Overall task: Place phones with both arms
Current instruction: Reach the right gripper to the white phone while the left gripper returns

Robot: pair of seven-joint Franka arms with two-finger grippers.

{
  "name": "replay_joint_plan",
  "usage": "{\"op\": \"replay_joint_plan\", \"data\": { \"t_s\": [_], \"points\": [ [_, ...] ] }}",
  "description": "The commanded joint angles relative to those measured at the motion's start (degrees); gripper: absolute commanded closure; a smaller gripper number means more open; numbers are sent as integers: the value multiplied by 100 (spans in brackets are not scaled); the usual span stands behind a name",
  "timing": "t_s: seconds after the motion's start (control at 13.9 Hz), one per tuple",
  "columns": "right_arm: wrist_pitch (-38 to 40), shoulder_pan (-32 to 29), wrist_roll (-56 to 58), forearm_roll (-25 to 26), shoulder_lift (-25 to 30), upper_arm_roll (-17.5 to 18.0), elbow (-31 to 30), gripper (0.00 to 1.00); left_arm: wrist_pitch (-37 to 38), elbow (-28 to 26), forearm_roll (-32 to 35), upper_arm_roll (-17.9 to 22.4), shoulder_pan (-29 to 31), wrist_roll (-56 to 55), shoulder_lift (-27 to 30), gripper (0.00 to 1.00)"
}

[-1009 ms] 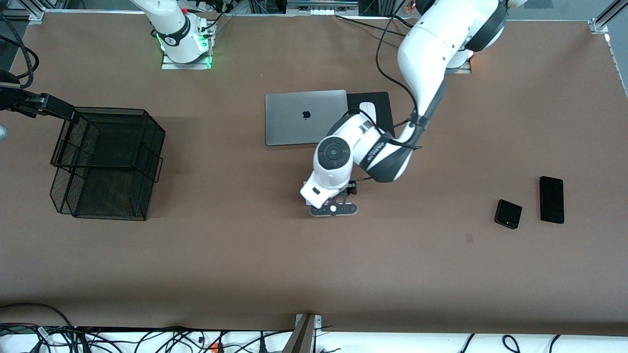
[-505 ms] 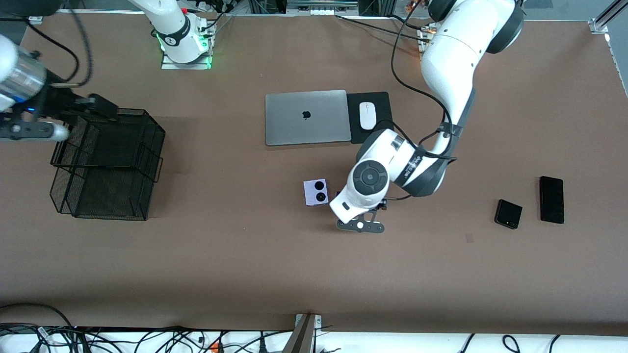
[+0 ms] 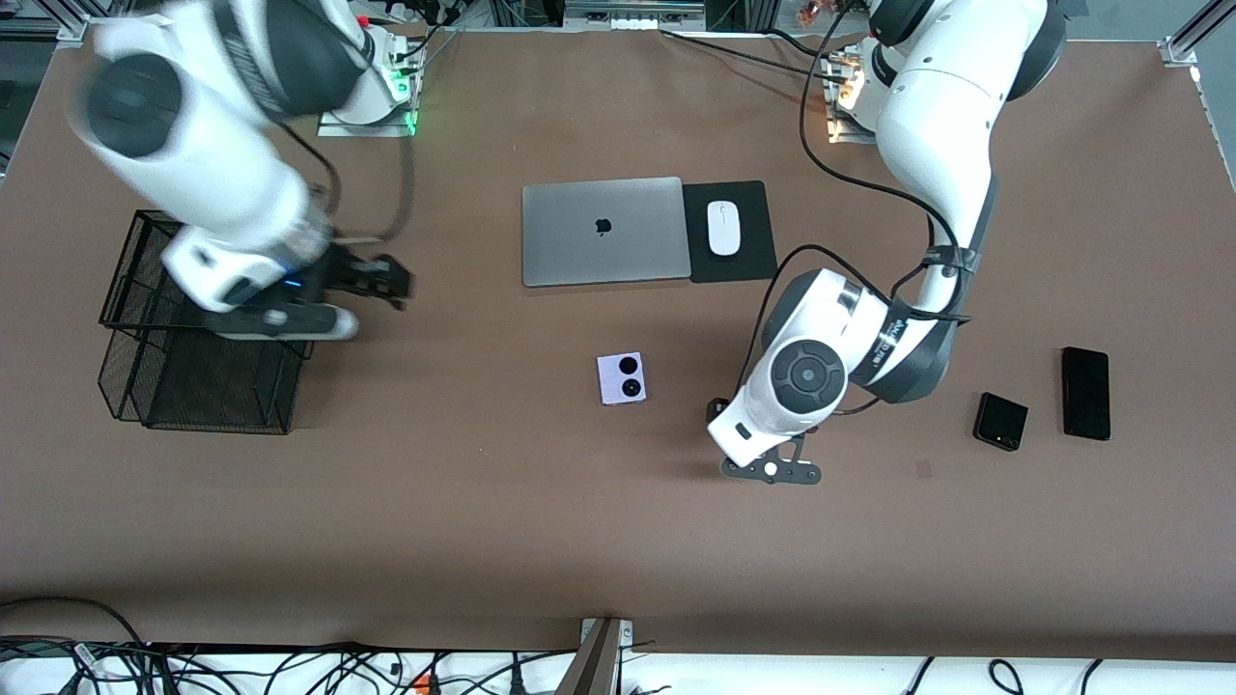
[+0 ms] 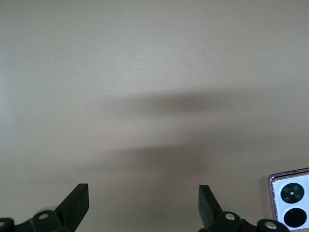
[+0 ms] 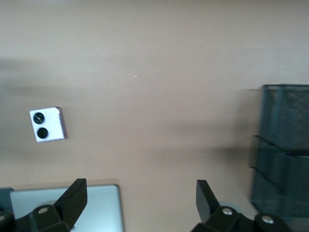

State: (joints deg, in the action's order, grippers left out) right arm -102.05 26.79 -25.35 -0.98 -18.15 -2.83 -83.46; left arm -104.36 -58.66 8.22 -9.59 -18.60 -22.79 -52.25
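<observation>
A small square lilac phone (image 3: 622, 378) with two black lenses lies flat mid-table, nearer the front camera than the laptop; it also shows in the left wrist view (image 4: 289, 199) and the right wrist view (image 5: 47, 124). A small square black phone (image 3: 1000, 421) and a long black slab phone (image 3: 1085, 393) lie side by side toward the left arm's end. My left gripper (image 3: 758, 427) (image 4: 144, 191) hangs open and empty over bare table between the lilac phone and the black ones. My right gripper (image 3: 377, 282) (image 5: 140, 186) is open and empty over the table beside the basket.
A black wire basket (image 3: 208, 323) (image 5: 285, 150) stands at the right arm's end. A shut grey laptop (image 3: 602, 232) (image 5: 67, 208) lies beside a black pad (image 3: 755, 257) that carries a white mouse (image 3: 723, 228). Cables run along the table's front edge.
My left gripper has moved off the lilac phone toward the black phones, leaving it uncovered on the table. The right arm has swung in across the basket toward the middle.
</observation>
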Motion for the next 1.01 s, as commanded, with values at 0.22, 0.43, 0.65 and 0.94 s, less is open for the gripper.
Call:
{"op": "replay_joint_plan", "data": {
  "t_s": [0.22,0.43,0.65,0.94],
  "points": [
    [-982,888,-673,-43,-977,-34,276,0,592,-338,557,10,382,1546,470,0],
    [-1019,1223,-865,-200,-1760,-25,988,0,592,-620,531,1,857,2628,769,0],
    [-1771,1460,-1138,-683,-2104,-25,1016,0,819,-699,443,-43,1078,2719,787,0],
    [-3100,1610,-571,-641,-2789,-34,1051,0,725,-840,470,-52,1428,3340,901,0]
  ]
}}
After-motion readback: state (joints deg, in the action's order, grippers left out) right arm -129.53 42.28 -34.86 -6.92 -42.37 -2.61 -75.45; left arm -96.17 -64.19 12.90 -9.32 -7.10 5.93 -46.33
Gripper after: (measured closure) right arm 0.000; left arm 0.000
